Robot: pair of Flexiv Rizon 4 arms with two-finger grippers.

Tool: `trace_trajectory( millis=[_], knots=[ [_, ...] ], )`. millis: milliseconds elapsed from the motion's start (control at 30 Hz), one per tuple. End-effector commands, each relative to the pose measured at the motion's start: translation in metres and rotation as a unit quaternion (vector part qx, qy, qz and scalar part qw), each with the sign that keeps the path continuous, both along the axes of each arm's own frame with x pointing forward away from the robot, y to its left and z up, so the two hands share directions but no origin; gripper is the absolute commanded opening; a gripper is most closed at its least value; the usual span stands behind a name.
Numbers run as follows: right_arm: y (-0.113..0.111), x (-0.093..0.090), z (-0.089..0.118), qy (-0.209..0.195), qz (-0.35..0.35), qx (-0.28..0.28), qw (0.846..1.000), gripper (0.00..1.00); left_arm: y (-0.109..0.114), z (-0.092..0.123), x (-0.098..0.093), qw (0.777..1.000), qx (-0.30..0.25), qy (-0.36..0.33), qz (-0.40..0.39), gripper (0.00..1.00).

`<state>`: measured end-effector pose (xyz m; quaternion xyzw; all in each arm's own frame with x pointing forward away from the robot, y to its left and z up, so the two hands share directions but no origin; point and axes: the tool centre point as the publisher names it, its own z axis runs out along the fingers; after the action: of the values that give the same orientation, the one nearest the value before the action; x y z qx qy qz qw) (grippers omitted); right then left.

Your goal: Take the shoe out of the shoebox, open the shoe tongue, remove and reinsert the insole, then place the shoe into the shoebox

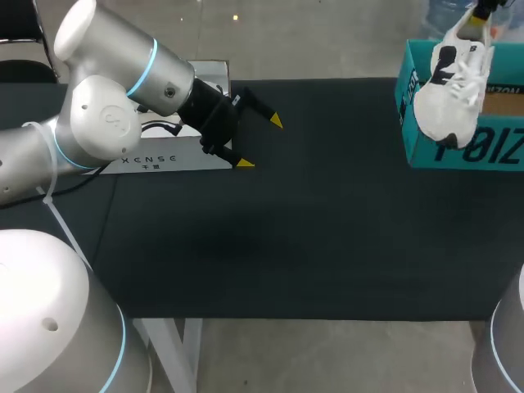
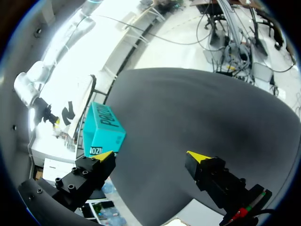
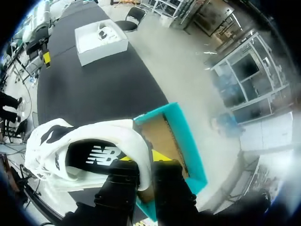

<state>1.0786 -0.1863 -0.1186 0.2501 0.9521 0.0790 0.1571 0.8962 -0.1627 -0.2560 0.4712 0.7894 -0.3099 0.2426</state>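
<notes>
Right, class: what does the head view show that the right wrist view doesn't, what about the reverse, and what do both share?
Head view only: the white shoe's laced outer side, hanging toe-down by the teal shoebox, and the left gripper, plainly open. Right wrist view only: the right gripper shut on the shoe's heel and the black insole inside it. Both: shoe, shoebox, white box, black table.

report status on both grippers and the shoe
Left gripper open over black table. Right gripper shut on white sneaker at heel, above teal cardboard shoebox. White box by left arm, out of the way.
</notes>
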Motion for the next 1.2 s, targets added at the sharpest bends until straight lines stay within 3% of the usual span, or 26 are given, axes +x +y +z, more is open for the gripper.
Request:
trace_trajectory(
  millis=[33,100,167,367,533,1200],
  knots=[
    [0.008,0.0,0.007,0.024,-0.155,-0.093,0.983,0.0,0.0,0.0,0.0,1.0,0.002,0.0,0.0,1.0],
    [0.005,0.0,0.012,0.026,-0.217,-0.052,0.975,0.0,0.0,0.0,0.0,1.0,0.002,0.0,0.0,1.0],
    [-0.001,-0.002,0.013,0.035,-0.266,-0.049,0.962,0.0,0.0,0.0,0.0,1.0,0.002,0.0,0.0,1.0],
    [-0.039,-0.018,0.006,0.042,-0.408,0.009,0.912,0.0,0.0,0.0,0.0,1.0,0.002,0.0,0.0,1.0],
    [-0.065,-0.038,0.0,0.041,-0.489,0.014,0.871,0.0,0.0,0.0,0.0,1.0,0.002,0.0,0.0,1.0],
    [-0.065,-0.038,0.0,0.041,-0.489,0.014,0.871,0.0,0.0,0.0,0.0,1.0,0.002,0.0,0.0,1.0]
  ],
)
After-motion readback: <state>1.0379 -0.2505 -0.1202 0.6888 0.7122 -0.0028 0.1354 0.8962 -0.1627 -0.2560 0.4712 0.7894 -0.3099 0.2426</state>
